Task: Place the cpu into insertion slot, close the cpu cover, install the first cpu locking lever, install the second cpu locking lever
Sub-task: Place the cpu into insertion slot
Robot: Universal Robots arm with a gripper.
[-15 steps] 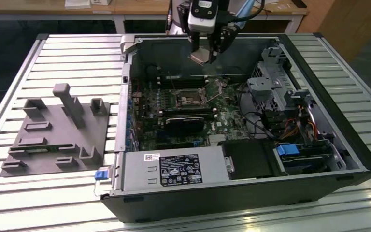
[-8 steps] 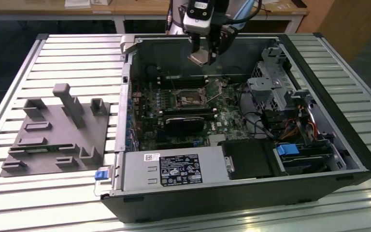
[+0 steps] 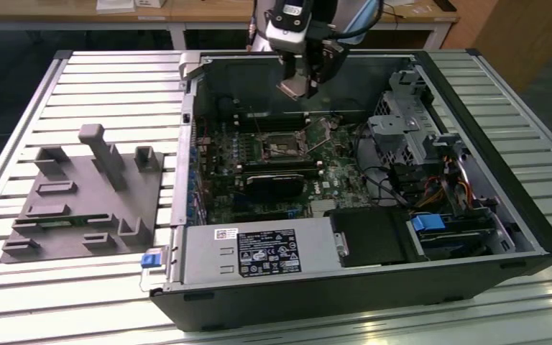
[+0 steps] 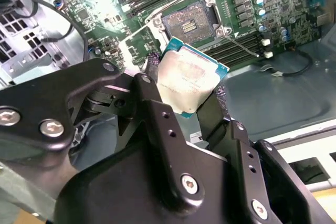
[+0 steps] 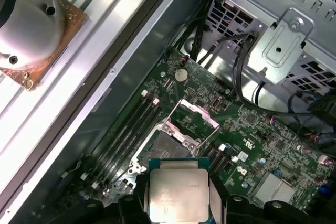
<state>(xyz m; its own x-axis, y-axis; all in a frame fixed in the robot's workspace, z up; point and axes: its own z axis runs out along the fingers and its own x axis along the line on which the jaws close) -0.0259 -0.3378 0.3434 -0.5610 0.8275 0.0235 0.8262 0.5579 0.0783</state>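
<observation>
My gripper (image 3: 305, 85) hangs over the open computer case, shut on the cpu (image 4: 190, 80), a small square chip with a silvery top and a green-blue edge. Both wrist views show black fingers (image 4: 153, 69) pressing two opposite sides of the cpu (image 5: 177, 196). The insertion slot (image 4: 188, 21) lies on the green motherboard below, apart from the chip, with its dark centre bare. It also shows in the exterior view as the insertion slot (image 3: 284, 146) and in the first wrist view as the insertion slot (image 5: 164, 148). The cpu cover (image 5: 197, 118) is tilted up beside it. A thin locking lever (image 4: 240, 45) sticks out from the socket.
The case (image 3: 506, 187) lies on its side on a slatted metal table (image 3: 113, 72). Inside are a black fan shroud (image 3: 274, 183), a power supply (image 3: 256, 253) and a metal drive cage (image 3: 402, 122) with cables. A grey fixture (image 3: 84, 194) stands on the table at the exterior view's left.
</observation>
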